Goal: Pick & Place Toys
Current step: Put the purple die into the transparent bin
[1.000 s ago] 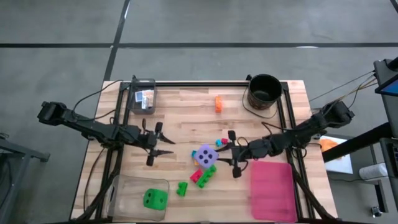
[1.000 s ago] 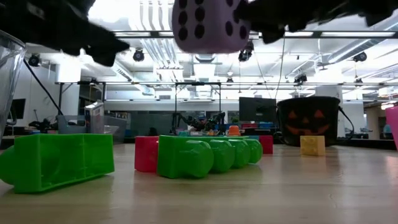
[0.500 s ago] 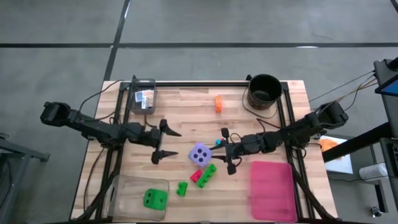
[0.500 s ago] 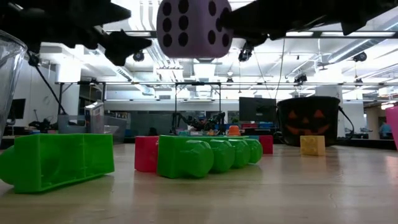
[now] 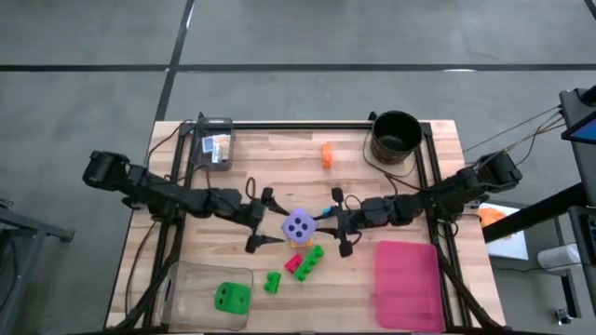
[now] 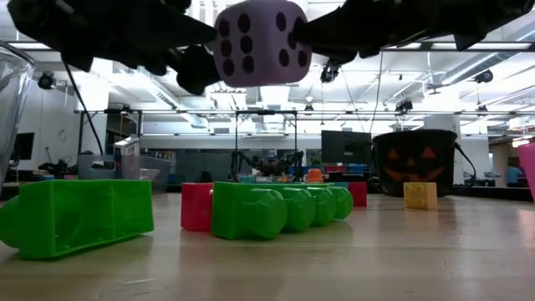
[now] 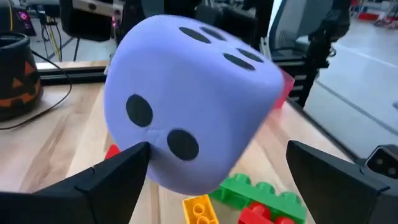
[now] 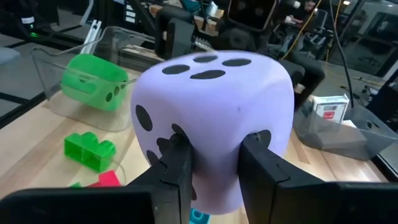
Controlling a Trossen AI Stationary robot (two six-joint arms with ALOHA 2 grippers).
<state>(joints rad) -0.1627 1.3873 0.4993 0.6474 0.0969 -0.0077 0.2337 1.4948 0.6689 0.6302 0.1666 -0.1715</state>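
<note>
Two claws meet over mid-worktop (image 5: pixel 279 158). Right claw (image 5: pixel 328 221) clamps the purple die (image 5: pixel 298 226) between its fingers (image 8: pixel 177 163), pads pressed into the die's near face. Die is carried clear of the wood: the low view shows it high above the bricks. Left claw (image 5: pixel 264 220) sits just beside the die on the opposite side, jaws spread wide, die filling the gap ahead of them in the left wrist view. Contact not visible; judged apart. Reads as a hand-over being set up, the die offered broadside so the left fingers can close on free faces. A judgement only.

Purple die: pale lilac, rounded corners, black pips, six-face toward the low camera. Looks soft, foam-like; the right pads seem to dent it slightly.

Below and just beside it: long green brick (image 5: pixel 311 260) touching a red brick (image 5: pixel 293 264), with a yellow piece (image 7: pixel 200 210) near them. Small green brick (image 5: pixel 272 283) lies apart, nearer the front edge. Green die (image 5: pixel 231 297) rests inside the clear bin (image 5: pixel 177 279) at the front left. Orange brick (image 5: pixel 328 154) sits alone toward the back. Card pack (image 5: pixel 218 145) lies in the small clear tray (image 5: pixel 199 154) at back left. Black bucket (image 5: pixel 396 136) at back right and pink tray (image 5: pixel 407 284) at front right hold nothing visible.
</note>
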